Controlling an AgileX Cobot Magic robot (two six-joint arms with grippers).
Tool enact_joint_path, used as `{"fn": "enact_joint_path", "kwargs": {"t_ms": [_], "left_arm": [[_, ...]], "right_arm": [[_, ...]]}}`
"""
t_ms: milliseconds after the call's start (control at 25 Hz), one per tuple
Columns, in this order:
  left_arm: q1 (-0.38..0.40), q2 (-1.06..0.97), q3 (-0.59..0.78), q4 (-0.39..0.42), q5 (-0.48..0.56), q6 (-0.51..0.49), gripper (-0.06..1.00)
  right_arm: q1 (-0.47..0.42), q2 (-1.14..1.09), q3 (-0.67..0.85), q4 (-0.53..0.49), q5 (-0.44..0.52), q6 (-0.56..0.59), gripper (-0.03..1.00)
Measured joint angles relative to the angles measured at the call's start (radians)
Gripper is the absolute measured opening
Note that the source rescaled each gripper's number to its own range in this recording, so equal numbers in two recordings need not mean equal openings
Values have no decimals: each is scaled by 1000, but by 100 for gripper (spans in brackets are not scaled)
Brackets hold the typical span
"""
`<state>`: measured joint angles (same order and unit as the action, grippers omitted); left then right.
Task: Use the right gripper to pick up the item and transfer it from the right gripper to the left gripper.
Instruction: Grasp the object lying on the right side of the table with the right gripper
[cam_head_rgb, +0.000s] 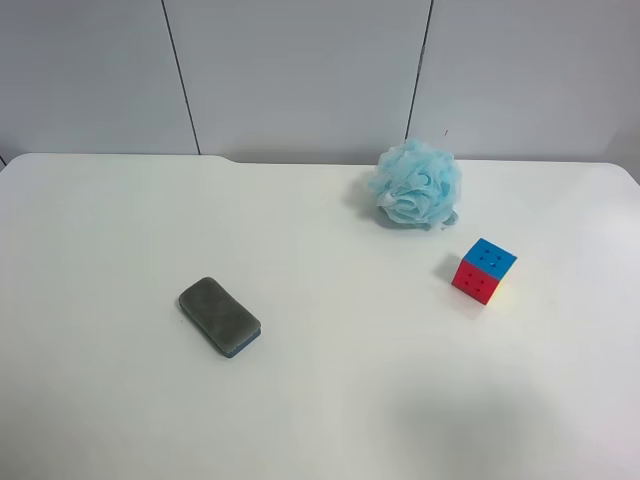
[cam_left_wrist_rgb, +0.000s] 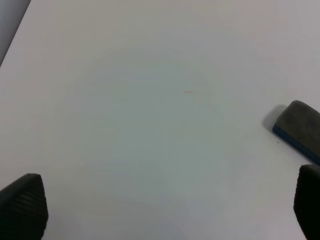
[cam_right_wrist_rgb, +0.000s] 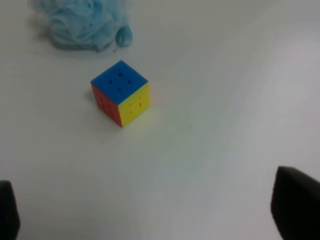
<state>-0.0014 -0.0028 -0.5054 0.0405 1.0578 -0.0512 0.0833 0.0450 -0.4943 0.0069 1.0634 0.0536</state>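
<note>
White table (cam_head_rgb: 330, 400) bears cube (cam_head_rgb: 484, 270), blue pouf (cam_head_rgb: 417, 185), grey sponge (cam_head_rgb: 220, 316).

Smooth matt table (cam_head_rgb: 320, 420), three textures.
The puzzle cube (cam_head_rgb: 484, 271) shows slick plastic faces; the bath pouf (cam_head_rgb: 417, 185) is frilly netting; the sponge block (cam_head_rgb: 219, 316) has a coarse matt top.
</note>
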Motion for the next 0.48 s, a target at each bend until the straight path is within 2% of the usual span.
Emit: {"fn": "enact_joint_path", "kwargs": {"t_ms": [480], "left_arm": [[0, 0, 0, 0, 0, 0, 100]], "right_arm": [[0, 0, 0, 0, 0, 0, 100]]}}
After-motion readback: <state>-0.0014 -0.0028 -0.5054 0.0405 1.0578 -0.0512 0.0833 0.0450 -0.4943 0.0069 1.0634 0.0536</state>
